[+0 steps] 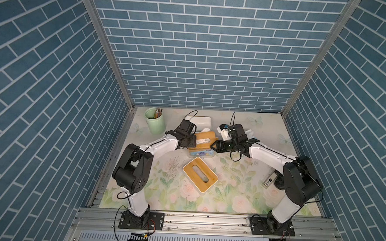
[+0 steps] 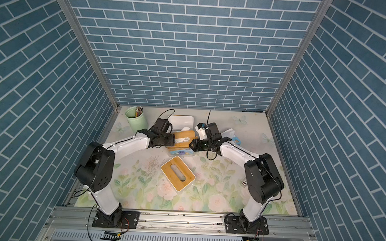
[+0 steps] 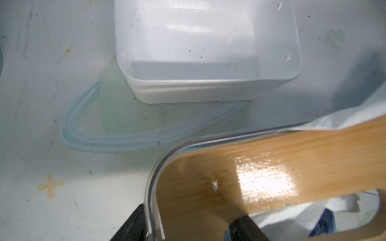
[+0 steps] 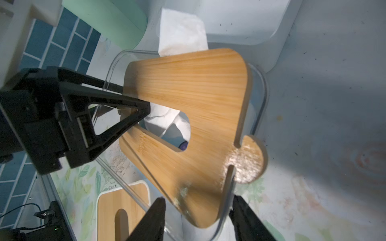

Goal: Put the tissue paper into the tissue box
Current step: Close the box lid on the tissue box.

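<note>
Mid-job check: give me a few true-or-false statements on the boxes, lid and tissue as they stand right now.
1. The green cup holds pencils. True.
2. The white container behind the arms is packed with tissue. False: the left wrist view shows it empty.
3. Tissue shows through the slot of the bamboo lid between the grippers. True.
4. The centre box stands open, without a cover. False: a slotted wooden top covers it.
5. One finger of the left gripper is at the end of the bamboo lid's slot. True.
</note>
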{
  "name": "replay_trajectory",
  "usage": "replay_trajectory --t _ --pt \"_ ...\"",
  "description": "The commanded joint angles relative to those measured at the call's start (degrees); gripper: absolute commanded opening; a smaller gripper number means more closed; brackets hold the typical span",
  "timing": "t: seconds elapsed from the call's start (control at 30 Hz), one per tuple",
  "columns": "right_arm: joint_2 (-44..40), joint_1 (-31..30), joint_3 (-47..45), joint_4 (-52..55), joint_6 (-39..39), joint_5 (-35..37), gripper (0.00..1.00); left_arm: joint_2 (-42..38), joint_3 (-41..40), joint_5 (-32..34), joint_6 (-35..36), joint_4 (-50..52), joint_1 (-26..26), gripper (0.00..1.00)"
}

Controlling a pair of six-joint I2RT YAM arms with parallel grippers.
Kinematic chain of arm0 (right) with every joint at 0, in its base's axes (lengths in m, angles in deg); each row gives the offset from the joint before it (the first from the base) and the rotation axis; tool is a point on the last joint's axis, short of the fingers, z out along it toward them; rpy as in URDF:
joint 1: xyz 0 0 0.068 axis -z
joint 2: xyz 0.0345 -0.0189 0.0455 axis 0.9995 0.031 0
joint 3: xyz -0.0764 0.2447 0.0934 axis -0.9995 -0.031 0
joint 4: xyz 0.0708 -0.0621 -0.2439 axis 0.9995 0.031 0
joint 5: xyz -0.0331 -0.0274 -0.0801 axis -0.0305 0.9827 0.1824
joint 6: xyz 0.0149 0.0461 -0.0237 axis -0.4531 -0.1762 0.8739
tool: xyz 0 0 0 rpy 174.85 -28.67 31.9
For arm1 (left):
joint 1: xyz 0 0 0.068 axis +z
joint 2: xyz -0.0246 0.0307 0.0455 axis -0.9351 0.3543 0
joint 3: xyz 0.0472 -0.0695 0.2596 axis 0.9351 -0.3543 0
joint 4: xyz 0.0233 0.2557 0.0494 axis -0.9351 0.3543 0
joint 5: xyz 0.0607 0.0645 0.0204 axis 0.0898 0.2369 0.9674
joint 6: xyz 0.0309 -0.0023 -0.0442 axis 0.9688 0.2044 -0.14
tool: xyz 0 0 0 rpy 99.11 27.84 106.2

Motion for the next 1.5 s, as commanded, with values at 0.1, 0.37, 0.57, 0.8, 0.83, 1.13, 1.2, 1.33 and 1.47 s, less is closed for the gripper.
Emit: replay_trajectory --t 0.1,0.37,0.57,0.8,0.83,1.13,1.2,1.33,1.47 --pt "-0.92 -2.53 4.0 3.95 7.58 -0.29 0.57 2.45 1.56 -0.19 1.84 2.1 -0.66 0.64" --pt "-0.51 -2.39 4.34 3.12 10.17 -0.38 0.59 1.98 2.34 -3.02 0.9 1.47 -0.55 0.65" --pt "-1.84 -2.6 1.5 -1.36 12.06 -6.92 0.58 1.84 3.14 -3.72 0.8 2.03 -0.55 0.67" --pt "-2.53 -3.28 0.27 -2.45 14.1 -10.28 0.57 2.31 4.0 -3.09 1.35 3.33 -0.62 0.67" --pt "-2.95 -3.27 0.01 -2.6 14.09 -9.92 0.57 2.55 4.02 -2.39 1.56 3.76 -0.61 0.67" --pt "-6.17 1.72 -2.19 -3.42 6.68 -2.97 0.68 3.82 3.93 0.76 3.67 6.69 -0.54 0.67" --pt "-6.45 3.47 -2.65 -4.63 4.51 -3.04 0.71 3.71 3.77 0.93 3.81 6.74 -0.62 0.67" --pt "-4.4 3.97 -0.51 -5.05 3.31 -0.51 0.74 3.43 3.85 0.69 3.82 6.67 -0.59 0.67" --pt "-1.14 4.03 2.49 -6.07 3.46 1.29 0.74 3.27 3.91 0.58 3.86 6.61 -0.61 0.68"
